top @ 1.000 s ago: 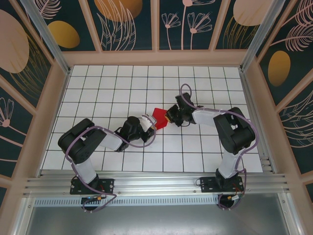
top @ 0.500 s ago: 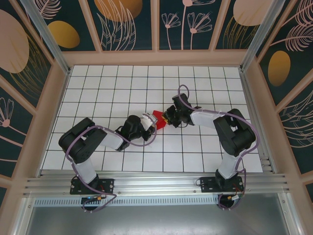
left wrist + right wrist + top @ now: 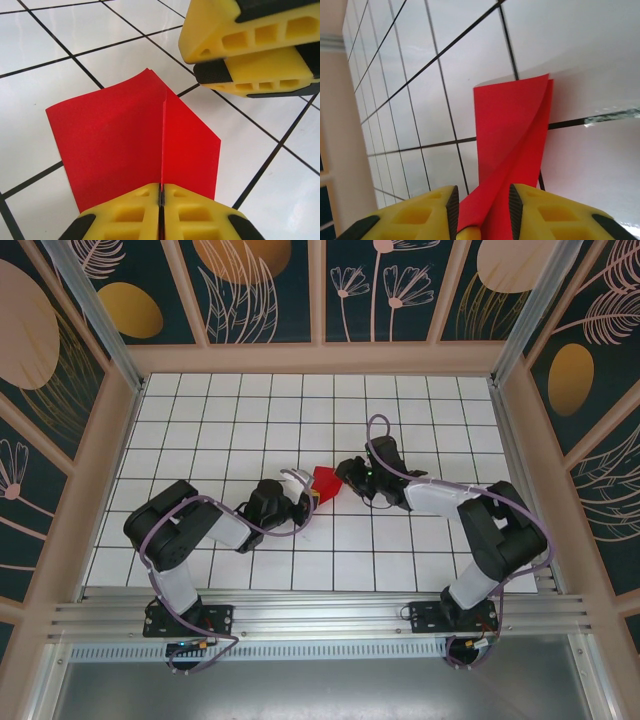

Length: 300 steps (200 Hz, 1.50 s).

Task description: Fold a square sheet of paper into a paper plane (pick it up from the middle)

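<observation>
Centrally, red paper (image 3: 115, 150) (creased), tiled table (image 3: 45, 40)

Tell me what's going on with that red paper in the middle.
The left gripper has its fingers shut on the centre crease of a folded bright red paper sheet, holding it over the white tiled table. The right gripper is at the sheet's other end, its fingers apart, empty and clear of the paper.
</observation>
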### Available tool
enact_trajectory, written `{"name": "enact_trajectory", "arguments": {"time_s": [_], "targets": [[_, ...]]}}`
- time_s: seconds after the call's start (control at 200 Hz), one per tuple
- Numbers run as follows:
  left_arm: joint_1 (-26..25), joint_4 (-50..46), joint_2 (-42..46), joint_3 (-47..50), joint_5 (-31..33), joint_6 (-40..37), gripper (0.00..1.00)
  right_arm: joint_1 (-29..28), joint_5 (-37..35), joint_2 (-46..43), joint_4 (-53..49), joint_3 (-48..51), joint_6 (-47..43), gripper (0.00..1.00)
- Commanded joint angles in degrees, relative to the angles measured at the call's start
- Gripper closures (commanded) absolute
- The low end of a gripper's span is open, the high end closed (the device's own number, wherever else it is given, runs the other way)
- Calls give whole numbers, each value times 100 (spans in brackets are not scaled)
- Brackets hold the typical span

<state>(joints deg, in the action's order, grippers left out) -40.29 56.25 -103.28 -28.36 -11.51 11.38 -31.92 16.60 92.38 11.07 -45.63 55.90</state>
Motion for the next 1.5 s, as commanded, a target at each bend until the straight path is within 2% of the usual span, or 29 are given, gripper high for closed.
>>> {"name": "enact_trajectory", "arguments": {"time_s": [0.0,0.18,0.776,1.021,1.146,1.246,1.496], "targets": [[-12,325,-104,74,54,354,89,-15,244,-112,349,-8,-475,69],[-12,165,-121,41,100,375,88,-30,427,236,202,-192,-508,77],[-14,-647,-191,-196,92,714,84,-145,601,1085,255,-291,-405,80],[3,-791,-14,-241,164,1099,89,-139,696,1105,567,-168,-416,77],[30,-637,1,-209,73,1368,90,-172,708,1266,446,-281,-447,80],[72,-456,32,-132,62,1580,90,-190,651,1386,301,-365,-425,83],[323,-414,107,-18,-70,2189,86,-200,395,1452,-49,-411,-391,83]]}}
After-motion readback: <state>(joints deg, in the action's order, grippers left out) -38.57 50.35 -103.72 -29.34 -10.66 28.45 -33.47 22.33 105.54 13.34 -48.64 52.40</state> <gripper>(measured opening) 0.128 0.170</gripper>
